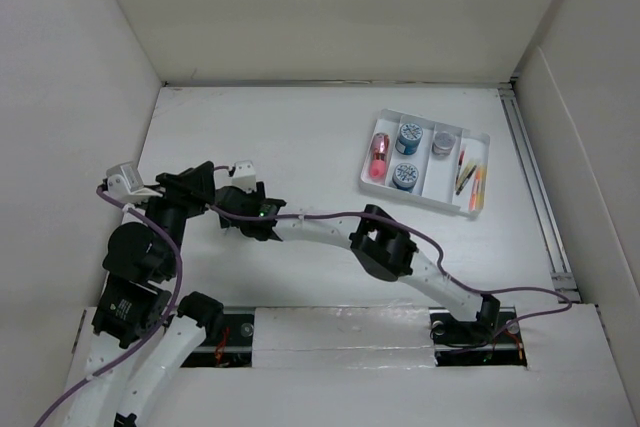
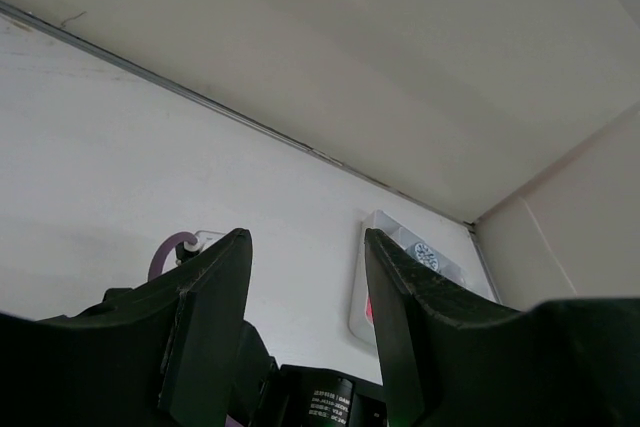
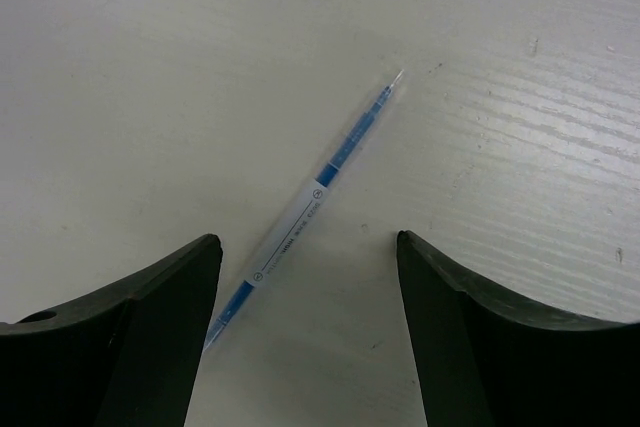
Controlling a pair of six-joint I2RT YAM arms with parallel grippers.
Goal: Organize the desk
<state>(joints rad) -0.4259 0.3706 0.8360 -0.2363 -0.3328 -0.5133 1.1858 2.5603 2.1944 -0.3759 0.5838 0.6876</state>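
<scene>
Right wrist view: a blue pen (image 3: 310, 197) lies slantwise on the bare white desk (image 3: 500, 97), framed between the two dark fingers of the right claw (image 3: 305, 239). The claw is spread wide and has hold of nothing. It hangs just above the pen with a finger on either side of the barrel, and the pen's lower end runs close by one finger. That straddling stance appears to be a line-up for a pinch across the middle of the barrel.

From the overhead camera the pen itself is hidden beneath the claw. The right arm (image 1: 400, 252) stretches from its base at the near right edge across to the left half of the desk, which puts it well apart from the small white tray (image 1: 430, 199) at the far right.

The tray already holds sorted goods: a red item (image 1: 380, 155) in one end compartment, three round tins (image 1: 408, 135) in the middle, and a few pens or markers (image 1: 470, 177) in the long slot at the other end. That slot looks the likely home for the blue pen, though this is a judgement only.

The left claw (image 2: 305, 234) is also parted and empty. It sits raised close beside the right one and faces the tray across the desk, seemingly out of the way. The tidying looks nearly done, with this pen the only loose item that any view shows.
</scene>
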